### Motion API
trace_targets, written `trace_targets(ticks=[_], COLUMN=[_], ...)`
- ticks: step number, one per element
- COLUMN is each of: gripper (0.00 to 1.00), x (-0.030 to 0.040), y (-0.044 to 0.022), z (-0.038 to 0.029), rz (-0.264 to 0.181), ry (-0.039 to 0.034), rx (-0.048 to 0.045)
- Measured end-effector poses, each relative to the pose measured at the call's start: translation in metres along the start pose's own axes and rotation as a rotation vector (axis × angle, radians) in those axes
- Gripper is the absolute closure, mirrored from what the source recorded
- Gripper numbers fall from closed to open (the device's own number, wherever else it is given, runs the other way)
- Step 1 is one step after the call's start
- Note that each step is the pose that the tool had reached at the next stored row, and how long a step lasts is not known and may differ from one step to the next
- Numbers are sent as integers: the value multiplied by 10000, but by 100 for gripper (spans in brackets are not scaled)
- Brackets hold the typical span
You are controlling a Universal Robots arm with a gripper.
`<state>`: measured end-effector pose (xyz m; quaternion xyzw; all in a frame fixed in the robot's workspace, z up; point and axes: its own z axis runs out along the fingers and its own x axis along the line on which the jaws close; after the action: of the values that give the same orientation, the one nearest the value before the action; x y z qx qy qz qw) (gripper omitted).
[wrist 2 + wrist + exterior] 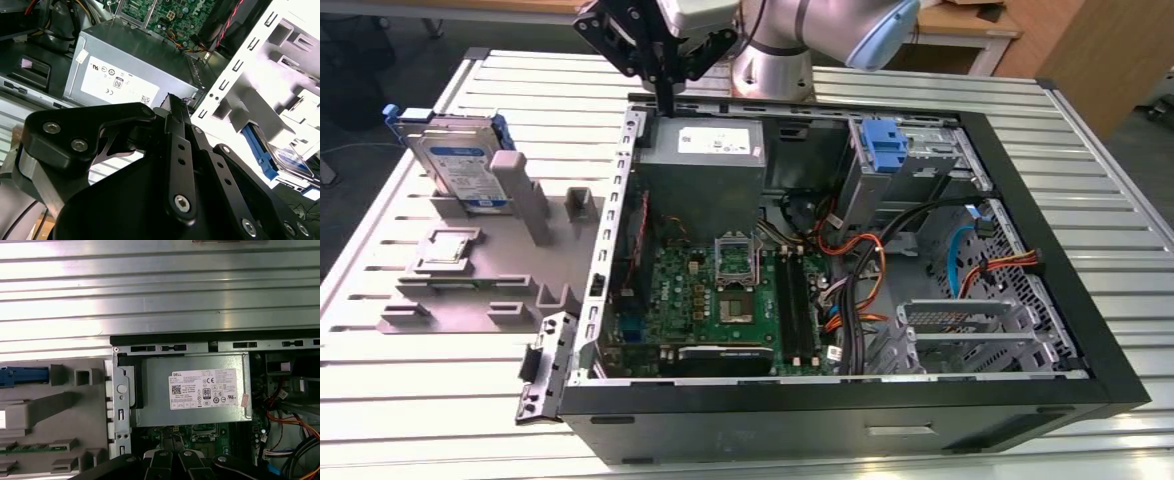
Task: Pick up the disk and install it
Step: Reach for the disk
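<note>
Clearly the claw (668, 108) is narrow, empty; a grey post (511, 190) partly hides the disk (451, 160).

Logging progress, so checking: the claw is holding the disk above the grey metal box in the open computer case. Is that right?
Not quite. The claw is above the grey metal box in the open case, but it holds nothing. The exterior view shows the disk standing upright in the grey holder, outside the case.

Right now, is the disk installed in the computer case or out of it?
Out: the disk stands upright in the grey holder on the table, beside the open case.
</note>
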<state>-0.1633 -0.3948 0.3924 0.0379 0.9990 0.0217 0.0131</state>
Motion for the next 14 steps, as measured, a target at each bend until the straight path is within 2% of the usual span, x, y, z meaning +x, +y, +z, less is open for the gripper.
trace_targets(ticks=[14], gripper=[90], x=[105], y=[-8], z=[-3], rz=[-1], ry=[0], rx=[0])
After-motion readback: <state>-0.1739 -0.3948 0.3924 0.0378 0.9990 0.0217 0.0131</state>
